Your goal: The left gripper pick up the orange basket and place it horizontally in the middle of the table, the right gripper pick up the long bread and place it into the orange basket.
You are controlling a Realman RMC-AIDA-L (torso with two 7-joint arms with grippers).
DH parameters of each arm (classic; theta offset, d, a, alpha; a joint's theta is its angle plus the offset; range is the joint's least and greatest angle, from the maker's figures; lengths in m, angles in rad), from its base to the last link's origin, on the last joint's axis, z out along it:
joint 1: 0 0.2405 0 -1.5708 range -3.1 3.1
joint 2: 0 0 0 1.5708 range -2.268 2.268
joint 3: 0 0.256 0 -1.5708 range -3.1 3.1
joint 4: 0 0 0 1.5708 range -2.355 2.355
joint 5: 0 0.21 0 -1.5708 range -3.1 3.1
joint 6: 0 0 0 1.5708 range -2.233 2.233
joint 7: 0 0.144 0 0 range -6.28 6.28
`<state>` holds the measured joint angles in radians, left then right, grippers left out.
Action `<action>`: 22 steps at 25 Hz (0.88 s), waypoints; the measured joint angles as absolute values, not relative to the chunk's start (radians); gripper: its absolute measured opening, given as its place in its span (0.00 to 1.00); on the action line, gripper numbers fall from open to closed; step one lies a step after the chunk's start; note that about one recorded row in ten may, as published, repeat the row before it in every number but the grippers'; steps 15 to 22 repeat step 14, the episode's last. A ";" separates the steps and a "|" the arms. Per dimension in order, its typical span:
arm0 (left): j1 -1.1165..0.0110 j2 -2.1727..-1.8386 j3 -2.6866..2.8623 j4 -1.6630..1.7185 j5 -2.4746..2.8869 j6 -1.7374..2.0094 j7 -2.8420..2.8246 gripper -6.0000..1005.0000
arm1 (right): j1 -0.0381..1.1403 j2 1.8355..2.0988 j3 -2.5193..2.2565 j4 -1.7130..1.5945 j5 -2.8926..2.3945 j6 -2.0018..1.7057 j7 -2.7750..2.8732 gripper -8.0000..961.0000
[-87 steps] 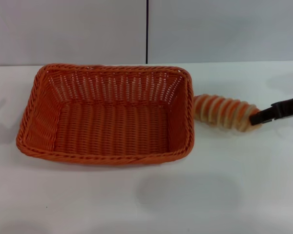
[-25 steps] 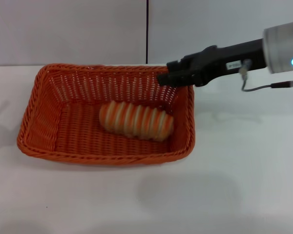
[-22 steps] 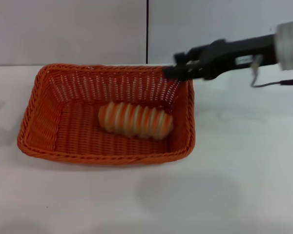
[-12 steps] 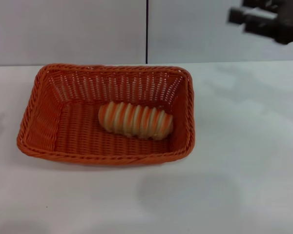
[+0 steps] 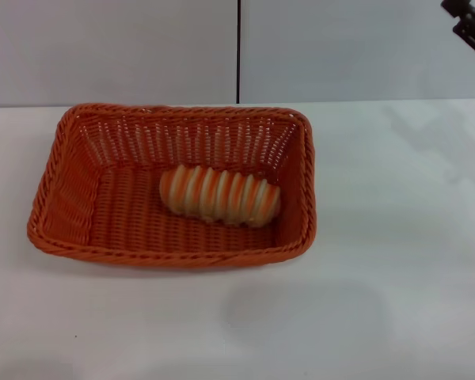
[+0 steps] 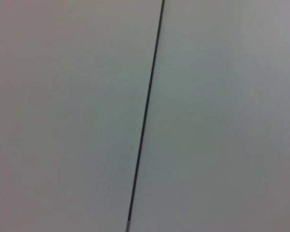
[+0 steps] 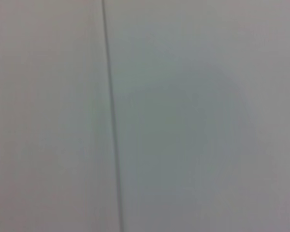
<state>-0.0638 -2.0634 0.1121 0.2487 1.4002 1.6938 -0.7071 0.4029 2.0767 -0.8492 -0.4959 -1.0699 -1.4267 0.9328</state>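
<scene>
The orange basket lies lengthwise across the white table, left of the middle in the head view. Inside it, toward its right end, rests the long bread with its orange-brown and cream stripes. My right gripper shows only as a black tip at the far upper right corner of the head view, high above the table and well away from the basket. The left gripper is out of view. Both wrist views show only the grey wall with a dark seam.
A grey wall with a vertical black seam stands behind the table. White tabletop stretches to the right of the basket and in front of it.
The bread, earlier held outside the basket's right side, now lies in the basket. My right gripper has let go, risen and pulled back up to the right, almost out of the head view.
</scene>
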 joint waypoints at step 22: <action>-0.067 -2.063 0.076 0.247 1.401 1.688 -0.682 0.75 | 0.398 2.080 -0.849 -0.377 -0.988 -1.512 0.882 0.75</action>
